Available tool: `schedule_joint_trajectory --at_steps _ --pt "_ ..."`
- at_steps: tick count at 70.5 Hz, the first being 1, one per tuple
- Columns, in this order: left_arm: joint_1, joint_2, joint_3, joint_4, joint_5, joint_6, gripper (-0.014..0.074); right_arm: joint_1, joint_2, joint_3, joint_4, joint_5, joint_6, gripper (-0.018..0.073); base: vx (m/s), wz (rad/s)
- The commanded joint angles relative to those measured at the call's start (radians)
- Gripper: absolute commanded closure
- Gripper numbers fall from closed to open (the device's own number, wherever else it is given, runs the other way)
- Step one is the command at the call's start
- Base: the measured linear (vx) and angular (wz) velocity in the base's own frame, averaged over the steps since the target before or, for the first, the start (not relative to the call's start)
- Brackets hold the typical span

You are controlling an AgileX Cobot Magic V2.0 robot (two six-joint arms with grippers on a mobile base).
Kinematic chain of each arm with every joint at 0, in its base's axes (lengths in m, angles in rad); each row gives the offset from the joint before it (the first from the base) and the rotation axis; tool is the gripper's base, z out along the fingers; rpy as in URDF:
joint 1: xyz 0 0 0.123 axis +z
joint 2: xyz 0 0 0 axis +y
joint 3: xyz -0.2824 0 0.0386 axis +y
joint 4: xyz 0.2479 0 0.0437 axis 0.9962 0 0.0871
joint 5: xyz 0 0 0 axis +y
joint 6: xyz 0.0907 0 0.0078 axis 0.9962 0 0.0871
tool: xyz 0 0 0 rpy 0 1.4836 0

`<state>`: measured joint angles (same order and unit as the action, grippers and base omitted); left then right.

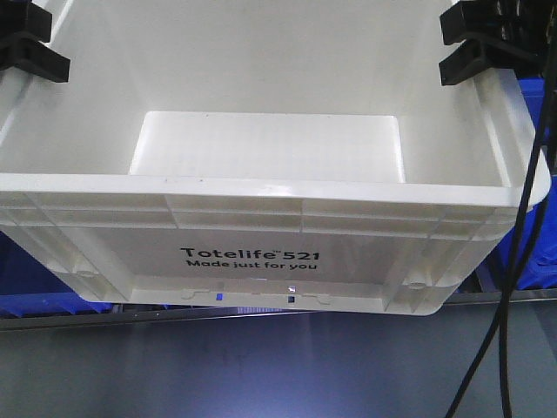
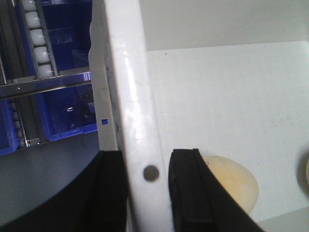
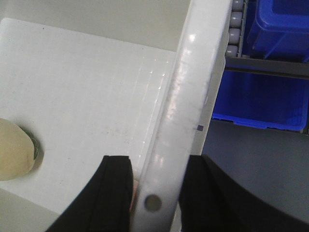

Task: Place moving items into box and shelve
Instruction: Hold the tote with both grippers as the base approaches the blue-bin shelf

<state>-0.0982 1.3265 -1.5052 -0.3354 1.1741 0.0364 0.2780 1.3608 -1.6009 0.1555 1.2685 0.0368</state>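
From the front view we look steeply down, close, into the large white rectangular plastic crate [image 1: 278, 218]; our left wrist view sits tight behind the left pincer [image 2: 145, 193], facing along one crate rim; the right wrist view mirrors it at the right pincer [image 3: 154, 193]; all three share the crate's white floor.

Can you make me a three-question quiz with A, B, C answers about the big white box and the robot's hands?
1. Where is the left gripper?
A. clamped on the box rim
B. under the box
C. on a blue bin

2. What colour are the bins beside the box?
A. red
B. blue
C. green

3. What is the right gripper doing?
A. hanging open in the air
B. gripping the box rim
C. holding a cable

Answers: 1 A, fingers either side of the rim; 2 B, blue in every view; 3 B, wall sits between its fingers.
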Motion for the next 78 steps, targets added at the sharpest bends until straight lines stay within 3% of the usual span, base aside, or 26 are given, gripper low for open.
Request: schedule_joint_trajectory --at_steps 1,78 --pt "-0.01 -0.04 -0.049 -0.149 -0.112 0.004 0.0613 0.006 -0.039 -0.038 0.09 -0.115 -0.037 0.0571 0.18 0.19" --pt "-0.01 -0.04 -0.049 -0.149 -0.112 0.004 0.0613 0.006 -0.039 -0.038 0.09 -0.116 -0.037 0.0571 0.17 0.11"
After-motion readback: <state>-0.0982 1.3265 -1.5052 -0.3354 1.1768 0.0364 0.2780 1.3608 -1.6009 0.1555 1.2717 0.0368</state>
